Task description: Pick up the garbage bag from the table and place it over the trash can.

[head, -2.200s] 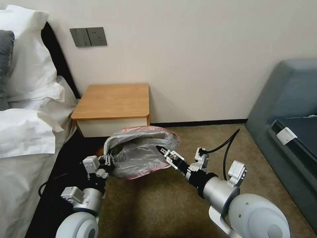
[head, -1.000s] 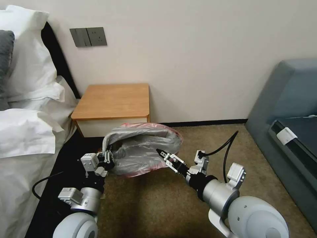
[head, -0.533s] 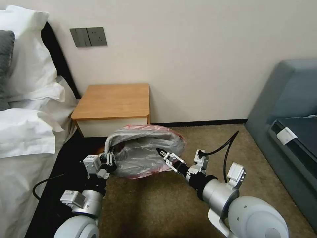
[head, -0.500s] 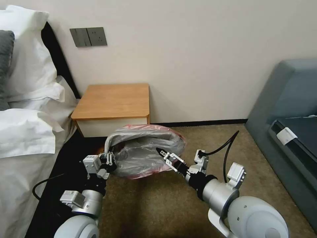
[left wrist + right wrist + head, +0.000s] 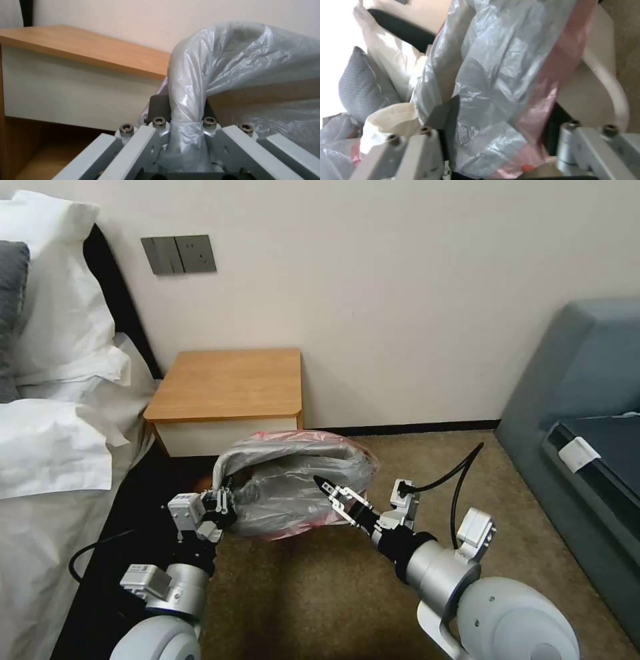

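Carpeted bedroom floor lay between a white-sheeted bed [image 5: 47, 447] on the left and a grey sofa [image 5: 587, 400] on the right, with the small wooden counter [image 5: 230, 383] against the far wall. Its top carried nothing; the garbage bag [image 5: 293, 487] was already off it and stretched open just in front, low over the floor.

The left gripper [image 5: 223, 501] had its fingers clamped on a twisted bunch of the bag's rim, seen up close from the left wrist. The right gripper [image 5: 328, 488] pressed into the opposite side, its fingers [image 5: 445, 112] spread with plastic bunched between them; whether they truly pinched it was hard to judge.

Compared with two seconds before, the bag's mouth had widened toward the right and sat a little higher, its pink edge pulled further out. The trash can [image 5: 603, 82] showed as a cream rim beside the plastic, so the bag was probably draped partly over it, with seating still unfinished.
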Controlling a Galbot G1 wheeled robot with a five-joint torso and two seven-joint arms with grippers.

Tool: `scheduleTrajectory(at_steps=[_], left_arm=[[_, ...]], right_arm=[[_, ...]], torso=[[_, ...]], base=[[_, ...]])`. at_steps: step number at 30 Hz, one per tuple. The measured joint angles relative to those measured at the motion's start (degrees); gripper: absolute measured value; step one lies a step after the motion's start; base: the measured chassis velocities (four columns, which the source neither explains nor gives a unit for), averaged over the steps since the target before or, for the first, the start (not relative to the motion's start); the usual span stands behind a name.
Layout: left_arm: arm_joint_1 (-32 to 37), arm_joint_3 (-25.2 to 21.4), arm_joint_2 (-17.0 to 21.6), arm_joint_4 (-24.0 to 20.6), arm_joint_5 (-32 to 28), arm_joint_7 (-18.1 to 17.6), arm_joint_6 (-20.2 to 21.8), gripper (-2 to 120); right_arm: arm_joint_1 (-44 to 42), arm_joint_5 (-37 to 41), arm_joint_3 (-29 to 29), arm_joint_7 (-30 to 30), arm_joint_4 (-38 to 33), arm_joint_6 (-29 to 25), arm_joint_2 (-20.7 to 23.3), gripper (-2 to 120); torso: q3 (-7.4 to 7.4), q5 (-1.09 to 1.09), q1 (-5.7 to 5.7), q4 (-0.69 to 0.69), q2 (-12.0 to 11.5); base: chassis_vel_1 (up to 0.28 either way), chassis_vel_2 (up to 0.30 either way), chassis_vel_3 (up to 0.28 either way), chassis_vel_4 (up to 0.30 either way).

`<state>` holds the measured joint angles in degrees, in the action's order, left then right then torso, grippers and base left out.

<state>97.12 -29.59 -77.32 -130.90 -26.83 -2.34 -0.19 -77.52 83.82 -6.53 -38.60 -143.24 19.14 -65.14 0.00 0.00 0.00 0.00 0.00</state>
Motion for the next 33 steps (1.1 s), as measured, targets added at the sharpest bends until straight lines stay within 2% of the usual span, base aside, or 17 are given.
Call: scheduleTrajectory(at_steps=[2, 3, 7, 8, 10, 14, 26, 33], left_arm=[[0.01, -0.01, -0.01, -0.17, -0.34, -0.12, 0.18, 5], [0.01, -0.01, -0.01, -0.17, -0.34, -0.12, 0.18, 5], [-0.01, -0.06, -0.05, -0.18, -0.47, -0.19, 0.26, 5], [-0.01, -0.06, -0.05, -0.18, -0.47, -0.19, 0.26, 5], [-0.03, -0.01, -0.12, -0.18, -0.48, -0.19, 0.27, 5], [-0.11, 0.11, -0.18, -0.13, -0.48, -0.19, 0.28, 5], [-0.46, -0.15, -0.07, 0.44, -0.82, -0.48, 0.3, 5], [-2.21, -0.59, -0.26, 1.4, -4.79, -2.75, 1.85, 5]], right_arm=[[0.2, -0.08, 0.11, 0.21, 0.0, 0.0, -0.04, 41], [0.2, -0.08, 0.11, 0.21, 0.0, 0.0, -0.04, 41], [0.21, -0.23, 0.18, 0.45, 0.0, 0.0, -0.05, 21], [0.21, -0.23, 0.18, 0.45, 0.0, 0.0, -0.05, 21], [0.15, -0.26, 0.18, 0.51, 0.0, 0.01, -0.04, 10], [0.11, -0.34, 0.18, 0.54, 0.0, 0.03, -0.04, 0], [-0.47, -0.27, 0.53, 0.6, 0.0, 0.06, -0.19, 0], [-2.46, 1.11, 0.24, 0.34, 0.0, 0.34, 1.4, 0]], torso=[[0.0, 0.0, 0.0, 0.0, 0.0], [0.0, 0.0, 0.0, 0.0, 0.0], [0.0, 0.0, 0.0, 0.0, 0.0], [0.0, 0.0, 0.0, 0.0, 0.0], [0.0, 0.0, 0.0, 0.0, 0.0], [0.0, 0.0, 0.0, 0.0, 0.0], [0.0, 0.0, 0.0, 0.0, 0.0], [0.0, 0.0, 0.0, 0.0, 0.0]], base=[[0.0, 0.0, 0.0, 0.0], [0.0, 0.0, 0.0, 0.0], [0.0, 0.0, 0.0, 0.0], [0.0, 0.0, 0.0, 0.0], [0.0, 0.0, 0.0, 0.0], [0.0, 0.0, 0.0, 0.0], [0.0, 0.0, 0.0, 0.0], [0.0, 0.0, 0.0, 0.0]])
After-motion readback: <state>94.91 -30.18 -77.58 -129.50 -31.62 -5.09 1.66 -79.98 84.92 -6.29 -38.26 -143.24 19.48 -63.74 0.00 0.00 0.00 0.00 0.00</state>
